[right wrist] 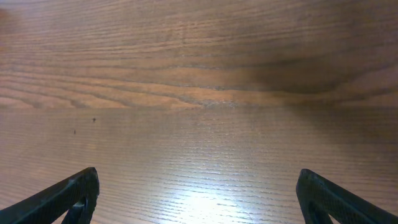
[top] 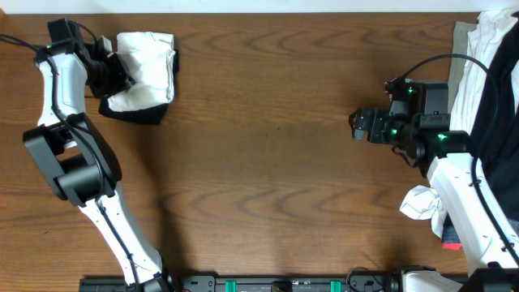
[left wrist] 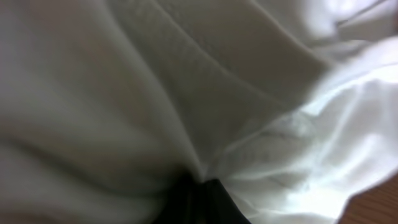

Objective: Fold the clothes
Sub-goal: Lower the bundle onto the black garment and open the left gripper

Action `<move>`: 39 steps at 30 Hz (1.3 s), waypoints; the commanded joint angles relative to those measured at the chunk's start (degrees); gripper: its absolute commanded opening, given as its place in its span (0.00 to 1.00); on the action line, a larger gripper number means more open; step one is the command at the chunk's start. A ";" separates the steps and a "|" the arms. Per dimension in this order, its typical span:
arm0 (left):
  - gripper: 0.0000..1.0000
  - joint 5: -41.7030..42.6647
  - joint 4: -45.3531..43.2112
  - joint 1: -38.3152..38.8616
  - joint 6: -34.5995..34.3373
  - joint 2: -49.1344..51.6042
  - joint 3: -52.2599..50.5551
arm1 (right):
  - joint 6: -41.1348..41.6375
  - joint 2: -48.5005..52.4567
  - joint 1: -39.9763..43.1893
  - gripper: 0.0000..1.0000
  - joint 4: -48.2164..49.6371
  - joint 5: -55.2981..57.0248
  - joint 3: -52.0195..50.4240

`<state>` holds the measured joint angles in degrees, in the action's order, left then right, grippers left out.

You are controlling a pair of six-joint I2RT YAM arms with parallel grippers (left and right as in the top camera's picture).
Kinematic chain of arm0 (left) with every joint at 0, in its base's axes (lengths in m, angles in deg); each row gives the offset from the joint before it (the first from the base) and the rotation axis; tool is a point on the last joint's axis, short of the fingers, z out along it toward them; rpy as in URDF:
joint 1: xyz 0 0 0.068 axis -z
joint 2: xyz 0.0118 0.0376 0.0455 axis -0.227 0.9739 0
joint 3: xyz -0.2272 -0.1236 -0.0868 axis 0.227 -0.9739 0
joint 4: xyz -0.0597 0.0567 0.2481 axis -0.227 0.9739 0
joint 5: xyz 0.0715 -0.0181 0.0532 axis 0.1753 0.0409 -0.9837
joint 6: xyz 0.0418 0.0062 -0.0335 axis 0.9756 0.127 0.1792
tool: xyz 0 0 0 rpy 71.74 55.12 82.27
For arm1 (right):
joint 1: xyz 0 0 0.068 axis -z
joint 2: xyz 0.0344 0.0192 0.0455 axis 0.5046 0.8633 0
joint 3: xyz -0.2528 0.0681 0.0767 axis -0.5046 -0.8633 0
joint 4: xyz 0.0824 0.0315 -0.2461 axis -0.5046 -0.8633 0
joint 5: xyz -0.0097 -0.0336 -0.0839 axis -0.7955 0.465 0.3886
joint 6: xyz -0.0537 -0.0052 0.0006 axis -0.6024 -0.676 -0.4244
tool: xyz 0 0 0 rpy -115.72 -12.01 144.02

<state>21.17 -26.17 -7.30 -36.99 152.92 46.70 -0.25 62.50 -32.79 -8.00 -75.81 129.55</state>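
My left tool [top: 118, 73] is at the far left corner of the surface [top: 268, 170], pressed against the folded white garment [top: 150, 65]. Its jaws are closed. Its wrist view is filled mostly with white cloth, so I judge that it pinches the edge of this garment; the dark fingertips show there at the bottom. The garment is a compact, roughly square packet, with a black layer [top: 142, 116] showing under its near edge. Whether this is a second garment or part of the same one, I cannot tell.

My right tool [top: 358, 126] hovers above bare wood at the right side, jaws fully apart and holding nothing. Its wrist view shows only wood grain between the two fingertips.

For the progress: one piece looks folded and placed in the corner. Much is left, I think. Along the right edge lies a pile of clothes [top: 491, 73], white and black, not folded. Beside the right arm there is also a crumpled white piece [top: 420, 203]. No garment is laid out in the middle, so the next one must first be pulled from the pile and spread flat.
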 commanded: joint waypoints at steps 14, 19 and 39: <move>0.16 5.46 -5.73 -0.09 -7.21 -12.96 1.79 | -0.37 -0.28 0.37 0.99 -0.04 0.22 0.07; 0.17 18.67 -8.24 0.26 -7.21 -9.84 1.07 | -0.37 -0.28 0.37 0.99 -0.04 0.22 0.07; 0.17 47.89 -14.58 -0.07 1.33 11.65 0.66 | -0.37 -0.28 0.39 0.99 -0.04 0.22 0.07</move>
<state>63.16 -40.69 -6.82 -39.79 163.41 47.71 -0.25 62.50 -32.79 -8.02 -75.83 129.55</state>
